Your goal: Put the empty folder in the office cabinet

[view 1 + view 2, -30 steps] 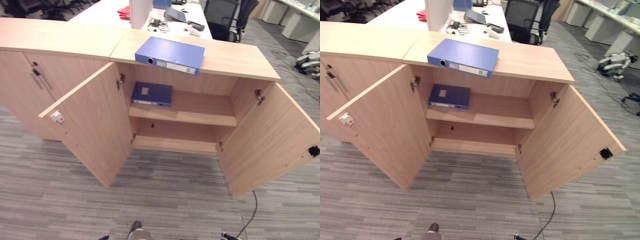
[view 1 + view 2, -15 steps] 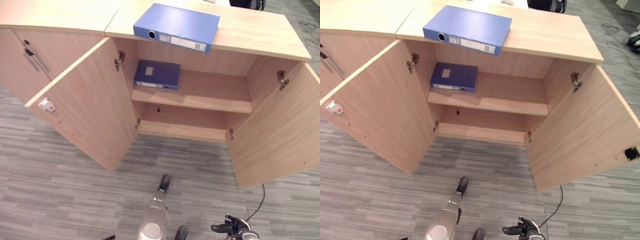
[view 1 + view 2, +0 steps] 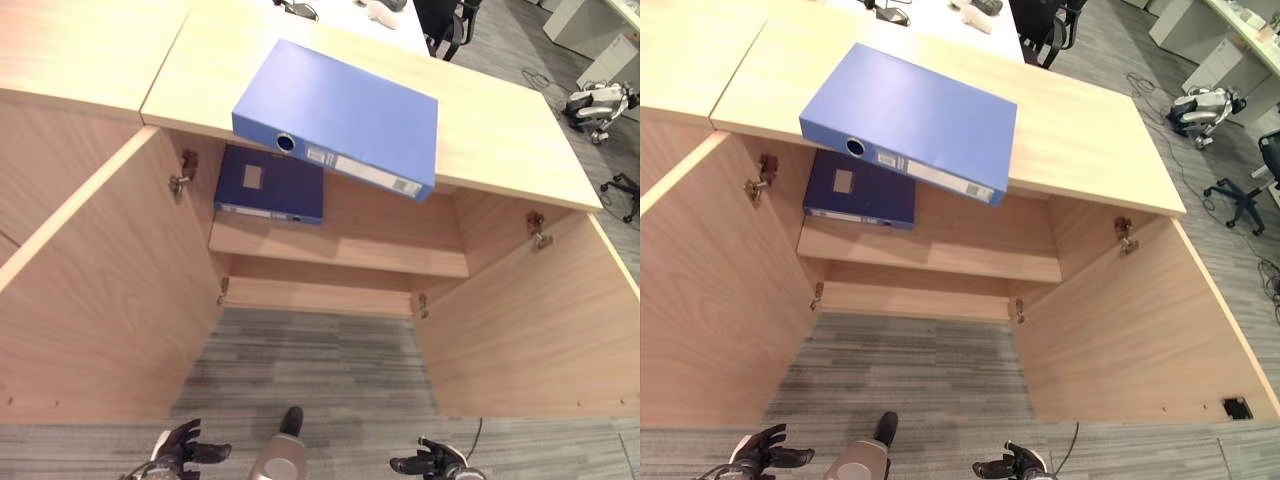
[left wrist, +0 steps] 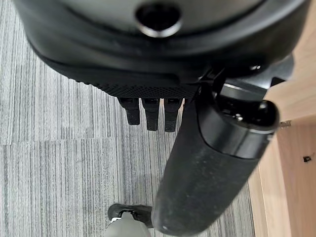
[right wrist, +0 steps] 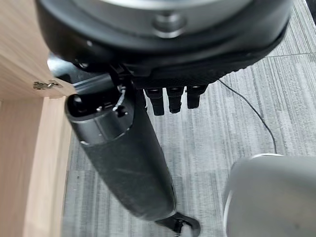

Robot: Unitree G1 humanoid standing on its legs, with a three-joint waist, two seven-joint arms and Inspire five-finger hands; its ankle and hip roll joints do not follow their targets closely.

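Observation:
A light blue folder (image 3: 340, 120) lies flat on the wooden cabinet's top (image 3: 500, 130), its spine past the front edge. Inside, a dark blue folder (image 3: 270, 185) lies on the left of the upper shelf (image 3: 390, 245). Both cabinet doors stand wide open. Low in front of the cabinet, my left hand (image 3: 180, 450) and right hand (image 3: 430, 463) hang over the carpet, well short of either folder. Each is open and holds nothing. In the wrist views the left hand (image 4: 207, 168) and the right hand (image 5: 123, 163) show straight fingers above the floor.
The open left door (image 3: 90, 300) and right door (image 3: 540, 320) flank the carpet strip that leads to the shelves. The right half of the shelf and the bottom board (image 3: 320, 297) are bare. An office chair (image 3: 450, 20) and a grey machine (image 3: 595, 100) stand beyond the cabinet.
The camera has moved closer to the cabinet, which now looms larger. My left hand has come into view at the bottom, and the right hand stays low at the bottom right.

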